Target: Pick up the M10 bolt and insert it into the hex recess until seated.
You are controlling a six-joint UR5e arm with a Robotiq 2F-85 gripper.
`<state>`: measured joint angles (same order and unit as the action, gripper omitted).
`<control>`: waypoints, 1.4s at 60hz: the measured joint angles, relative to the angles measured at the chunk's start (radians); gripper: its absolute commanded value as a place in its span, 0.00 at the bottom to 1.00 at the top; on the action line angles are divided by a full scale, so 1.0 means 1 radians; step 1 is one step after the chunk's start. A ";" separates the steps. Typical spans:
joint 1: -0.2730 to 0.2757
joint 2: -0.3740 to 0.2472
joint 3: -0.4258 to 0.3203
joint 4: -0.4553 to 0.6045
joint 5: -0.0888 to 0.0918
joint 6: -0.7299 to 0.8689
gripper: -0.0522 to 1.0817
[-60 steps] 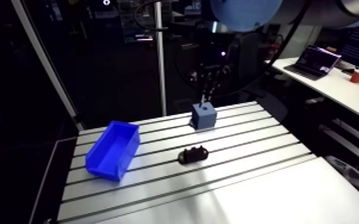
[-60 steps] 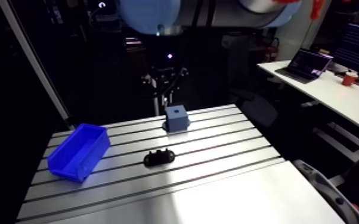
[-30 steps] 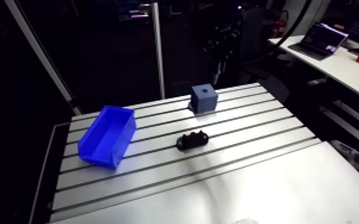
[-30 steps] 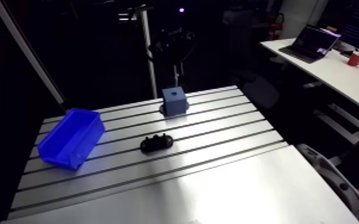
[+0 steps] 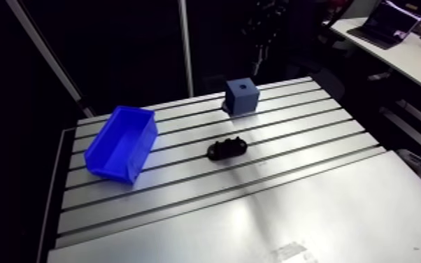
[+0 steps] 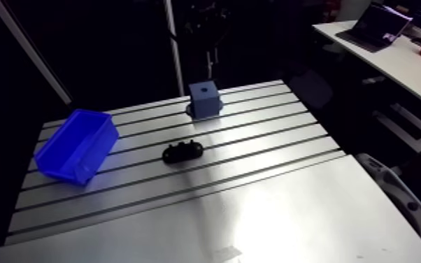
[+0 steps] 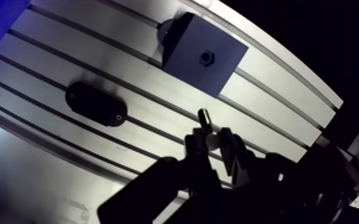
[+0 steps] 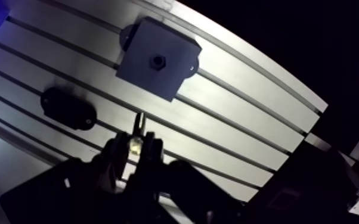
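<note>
— Nothing on the table [image 5: 290, 203] has changed place since the earlier pictures. The camera has swung, and the gripper [image 8: 135, 143] seems to sit a little further from the grey-blue block [image 5: 242, 96].

— What is it carrying?

— Its fingers [image 7: 232, 154] are pinched on a thin dark piece, the M10 bolt [image 7: 204, 117] as far as I can tell. The long axis runs along the fingers. The free end pokes out past the fingertips toward the block ahead.

— And the hex recess [image 7: 206, 58]?

— It is in the block's top face, ahead of the gripper and well apart from the bolt's tip.

— Anything hard to read?

— The bolt's other end is buried between the fingers, and only a glint shows. A black oblong part [image 5: 226, 148] lies ahead and to one side. Beyond it the wrist view cuts the blue bin [image 5: 119, 143] down to a corner. In the arm view the gripper is just a dark shape.
</note>
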<state>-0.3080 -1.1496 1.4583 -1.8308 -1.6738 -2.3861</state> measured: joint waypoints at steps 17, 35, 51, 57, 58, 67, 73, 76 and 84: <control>0.000 0.040 -0.018 -0.018 0.000 0.000 0.82; 0.003 0.064 -0.032 -0.031 -0.001 0.000 0.82; 0.012 0.085 -0.049 -0.036 -0.001 0.002 0.82; 0.016 0.093 -0.055 -0.038 -0.002 0.002 0.82; 0.017 0.095 -0.056 -0.038 -0.002 0.002 0.82; 0.022 0.104 -0.061 -0.039 -0.004 0.003 0.82; 0.024 0.109 -0.062 -0.042 -0.006 0.004 0.82; 0.024 0.111 -0.062 -0.045 -0.006 0.004 0.82; 0.025 0.118 -0.063 -0.052 -0.006 0.003 0.82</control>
<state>-0.2829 -1.0320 1.3952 -1.8832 -1.6803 -2.3827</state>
